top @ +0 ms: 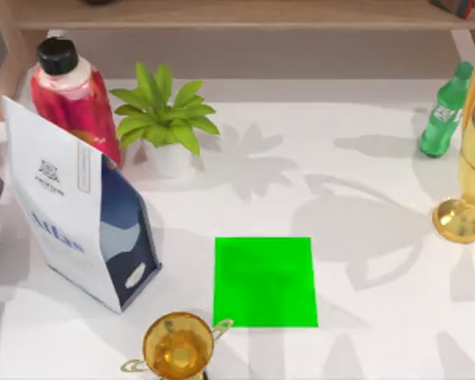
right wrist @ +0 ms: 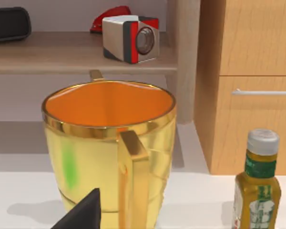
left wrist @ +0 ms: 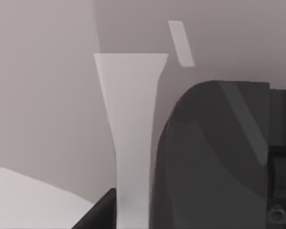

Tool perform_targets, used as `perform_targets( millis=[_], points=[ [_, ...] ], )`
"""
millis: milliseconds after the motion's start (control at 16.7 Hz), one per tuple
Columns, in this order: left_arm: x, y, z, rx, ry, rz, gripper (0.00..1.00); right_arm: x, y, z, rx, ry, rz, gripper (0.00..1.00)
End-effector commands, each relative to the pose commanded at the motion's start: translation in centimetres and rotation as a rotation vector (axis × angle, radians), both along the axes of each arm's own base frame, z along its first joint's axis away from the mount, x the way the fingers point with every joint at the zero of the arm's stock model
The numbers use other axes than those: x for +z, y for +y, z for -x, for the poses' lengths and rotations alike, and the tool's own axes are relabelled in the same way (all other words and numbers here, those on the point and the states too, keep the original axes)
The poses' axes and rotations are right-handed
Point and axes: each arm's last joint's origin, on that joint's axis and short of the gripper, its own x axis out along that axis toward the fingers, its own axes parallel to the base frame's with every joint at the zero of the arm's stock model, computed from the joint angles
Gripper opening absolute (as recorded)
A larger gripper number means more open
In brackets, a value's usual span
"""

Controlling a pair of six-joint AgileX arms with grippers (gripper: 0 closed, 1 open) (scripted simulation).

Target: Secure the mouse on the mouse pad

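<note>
From above, the mouse pad (top: 265, 282) lies flat on the white table (top: 364, 237), near the front and about in the middle, and nothing sits on it. Just beside its front left corner stands a gold cup (top: 178, 346) with handles; it looks golden inside and I see nothing in it. To the left stands a tall white and blue bag (top: 79, 218), closed at the top. Behind the bag is a red bottle (top: 73, 95) with a black cap on. Next to that bottle is a small plant (top: 162, 115) in a white pot (top: 169, 161). Far to the right, at the back, stands a green bottle (top: 443, 112) with its cap on. Beside it, at the table's right edge, is a big gold trophy (top: 469, 170) with orange inside. In the left wrist view there is a pale patch of light between grey shadows on the table and a big dark rounded shape (left wrist: 214, 157) close by; I cannot tell what the left fingers are doing. In the right wrist view the big gold trophy (right wrist: 109, 148) is very near, orange inside and with nothing else in it. A small bottle (right wrist: 258, 183) with a pale cap stands beside it. Behind, on a wooden shelf (right wrist: 81, 57), sit a white and red box (right wrist: 131, 38) and a black thing (right wrist: 9, 24). One dark fingertip (right wrist: 83, 212) shows at the front; I cannot tell if the right fingers are apart or together.
</note>
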Motion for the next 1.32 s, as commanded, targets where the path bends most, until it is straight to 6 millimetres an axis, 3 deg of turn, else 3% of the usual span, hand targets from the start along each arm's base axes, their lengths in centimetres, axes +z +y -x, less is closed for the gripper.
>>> perform_targets(
  millis=[480, 960, 1020, 1320],
  points=[
    [0.0, 0.0, 0.0, 0.0, 0.0, 0.0, 0.02, 0.0, 0.0, 0.0, 0.0, 0.0, 0.0, 1.0],
    [0.0, 0.0, 0.0, 0.0, 0.0, 0.0, 0.0, 0.0, 0.0, 0.0, 0.0, 0.0, 0.0, 1.0],
    [2.1, -0.6, 0.4, 0.023, 0.004, 0.001, 0.0, 0.0, 0.0, 0.0, 0.0, 0.0, 0.0, 1.0],
    [4.6, -0.4, -0.1, 0.025, -0.018, -0.008, 0.0, 0.0, 0.0, 0.0, 0.0, 0.0, 0.0, 1.0]
  ],
)
